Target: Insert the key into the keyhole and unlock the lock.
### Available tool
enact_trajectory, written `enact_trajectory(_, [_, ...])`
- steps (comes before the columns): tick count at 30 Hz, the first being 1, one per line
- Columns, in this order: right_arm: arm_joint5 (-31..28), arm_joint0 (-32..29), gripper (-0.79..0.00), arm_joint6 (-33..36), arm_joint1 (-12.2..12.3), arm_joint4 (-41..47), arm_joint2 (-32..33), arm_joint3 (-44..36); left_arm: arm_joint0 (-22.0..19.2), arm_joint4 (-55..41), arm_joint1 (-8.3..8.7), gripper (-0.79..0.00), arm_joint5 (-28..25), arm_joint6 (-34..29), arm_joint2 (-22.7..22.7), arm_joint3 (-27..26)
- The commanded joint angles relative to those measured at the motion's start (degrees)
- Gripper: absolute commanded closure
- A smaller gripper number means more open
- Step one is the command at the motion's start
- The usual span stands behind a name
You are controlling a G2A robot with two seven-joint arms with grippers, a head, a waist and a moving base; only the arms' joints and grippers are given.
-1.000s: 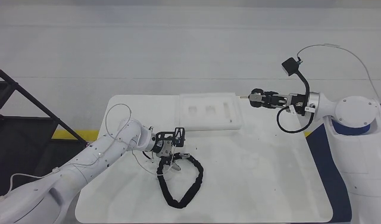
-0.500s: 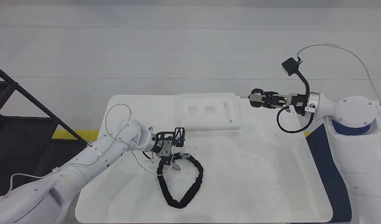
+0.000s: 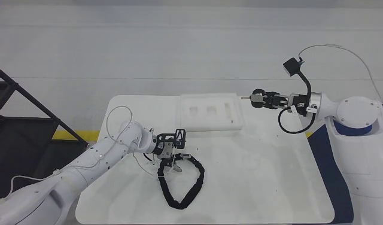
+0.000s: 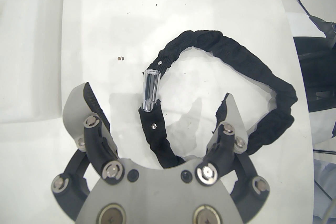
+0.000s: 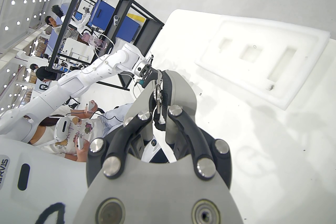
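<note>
A black fabric-covered chain lock [image 4: 236, 57] lies in a loop on the white table [image 3: 269, 183]. Its chrome cylinder end [image 4: 150, 88] lies flat between the fingers of my left gripper [image 4: 157, 89], which is open and hangs just above it without touching. From above, the left gripper [image 3: 172, 158] sits over the far-left end of the chain loop [image 3: 187, 188]. My right gripper [image 3: 256, 98] is held in the air over the table's far right part, shut on the key [image 5: 157, 93]; the key's tip [image 3: 242, 97] sticks out toward the foam tray.
A white foam tray [image 3: 210, 113] with three recesses lies at the table's far middle, also seen from the right wrist as the foam tray [image 5: 262, 59]. A black frame [image 3: 24, 99] stands to the table's left. A cable [image 3: 116, 114] loops by the left arm.
The left arm has kept almost still. The right arm and the key have kept still.
</note>
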Motion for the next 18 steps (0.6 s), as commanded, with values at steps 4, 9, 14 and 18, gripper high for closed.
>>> enact_trajectory(4, [0.00, 0.00, 0.000, 0.00, 0.00, 0.00, 0.00, 0.00, 0.24, 4.09, 0.08, -0.785, -1.08, 4.25, -0.57, 1.07])
enact_trajectory(9, [0.00, 0.00, 0.000, 0.00, 0.00, 0.00, 0.00, 0.00, -0.21, 12.34, -0.06, -0.785, -1.08, 12.74, 0.27, 1.97])
enact_trajectory(14, [0.00, 0.00, 0.000, 0.00, 0.00, 0.00, 0.00, 0.00, -0.83, 19.90, -1.05, -0.785, -0.92, 21.91, 1.87, 5.47])
enact_trajectory(18, [0.00, 0.00, 0.000, 0.00, 0.00, 0.00, 0.00, 0.00, -1.31, 23.02, -2.65, -0.785, -0.02, 27.27, 3.05, 9.53])
